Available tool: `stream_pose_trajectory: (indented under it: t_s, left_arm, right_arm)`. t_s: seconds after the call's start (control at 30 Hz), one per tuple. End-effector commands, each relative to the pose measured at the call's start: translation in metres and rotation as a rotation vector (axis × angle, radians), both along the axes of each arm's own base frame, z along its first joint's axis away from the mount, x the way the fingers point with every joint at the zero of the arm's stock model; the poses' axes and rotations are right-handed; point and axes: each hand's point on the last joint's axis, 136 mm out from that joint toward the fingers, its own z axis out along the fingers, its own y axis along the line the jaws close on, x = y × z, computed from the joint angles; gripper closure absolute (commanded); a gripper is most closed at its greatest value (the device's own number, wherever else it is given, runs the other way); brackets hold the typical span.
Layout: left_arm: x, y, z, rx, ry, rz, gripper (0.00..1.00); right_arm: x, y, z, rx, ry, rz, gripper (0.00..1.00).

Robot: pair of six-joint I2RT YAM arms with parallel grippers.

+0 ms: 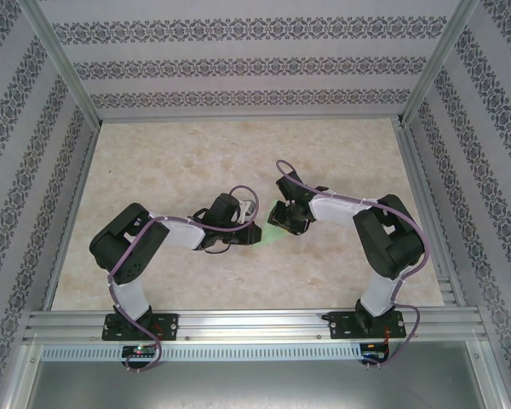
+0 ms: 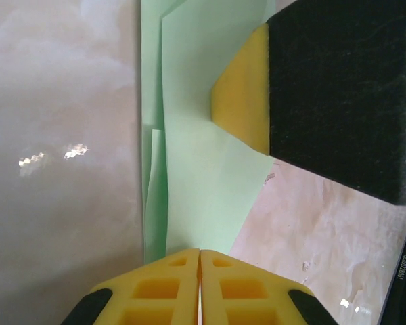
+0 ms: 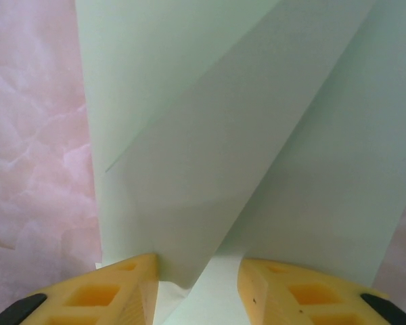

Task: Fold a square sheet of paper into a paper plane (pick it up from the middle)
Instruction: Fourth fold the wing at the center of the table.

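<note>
The square sheet of paper (image 1: 274,236) is pale green and folded into a pointed wedge, lying on the table between my two grippers. In the left wrist view the sheet (image 2: 203,135) narrows toward my left gripper (image 2: 200,252). Its yellow fingertips are shut and meet the narrow end; whether paper is pinched between them I cannot tell. A yellow pad (image 2: 240,101) of the right gripper rests on the sheet's far part. My right gripper (image 3: 197,271) stands open astride the sheet (image 3: 223,135), a folded flap rising between its fingers. From above, the left gripper (image 1: 243,237) and right gripper (image 1: 283,220) nearly touch.
The marbled beige table (image 1: 238,153) stretches behind the grippers. Patterned walls enclose it on three sides, with metal posts at the corners. An aluminium rail (image 1: 255,322) carrying both arm bases runs along the near edge.
</note>
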Motion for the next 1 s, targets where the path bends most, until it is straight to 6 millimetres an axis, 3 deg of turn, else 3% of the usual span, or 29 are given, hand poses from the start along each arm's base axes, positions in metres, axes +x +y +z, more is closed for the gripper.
stream_pose_trajectory:
  t_s: [0.0, 0.6, 0.97]
  left_arm:
    - [0.002, -0.003, 0.004, 0.009, -0.02, -0.015, 0.9]
    - [0.016, -0.017, 0.02, -0.038, -0.062, -0.024, 0.89]
    - [0.017, -0.016, 0.005, -0.011, -0.038, -0.014, 0.92]
  right_arm:
    - [-0.049, -0.042, -0.059, -0.203, 0.208, -0.009, 0.58]
    - [-0.052, -0.039, -0.07, -0.221, 0.246, 0.017, 0.54]
    - [-0.054, -0.037, -0.074, -0.209, 0.256, 0.016, 0.54]
